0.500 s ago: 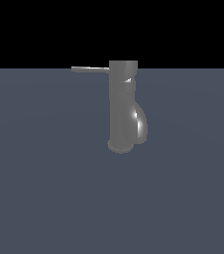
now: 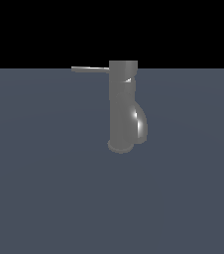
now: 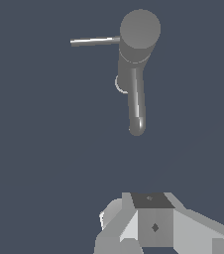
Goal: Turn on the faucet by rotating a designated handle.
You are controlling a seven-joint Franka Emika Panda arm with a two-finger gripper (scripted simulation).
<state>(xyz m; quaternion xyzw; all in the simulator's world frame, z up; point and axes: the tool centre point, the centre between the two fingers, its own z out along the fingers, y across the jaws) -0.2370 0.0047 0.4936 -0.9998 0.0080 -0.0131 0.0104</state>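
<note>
Nothing has moved: faucet (image 2: pixel 122 106) stands upright on the dark surface (image 2: pixel 44 188), handle (image 2: pixel 90 69) jutting sideways from its cap. Gripper (image 3: pixel 151 225) apart; finger state undeterminable.

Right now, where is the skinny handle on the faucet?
In the exterior view, the handle sticks out sideways from the faucet cap, toward that view's left.

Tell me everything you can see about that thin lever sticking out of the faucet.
The handle is a thin, straight, flat grey lever that looks like metal. It juts level from the wider cap atop the upright faucet, pointing toward the exterior view's left and away from the curved spout. It is about as long as the cap is wide. Nothing touches it except the cap; the gripper is well apart from it.
</note>
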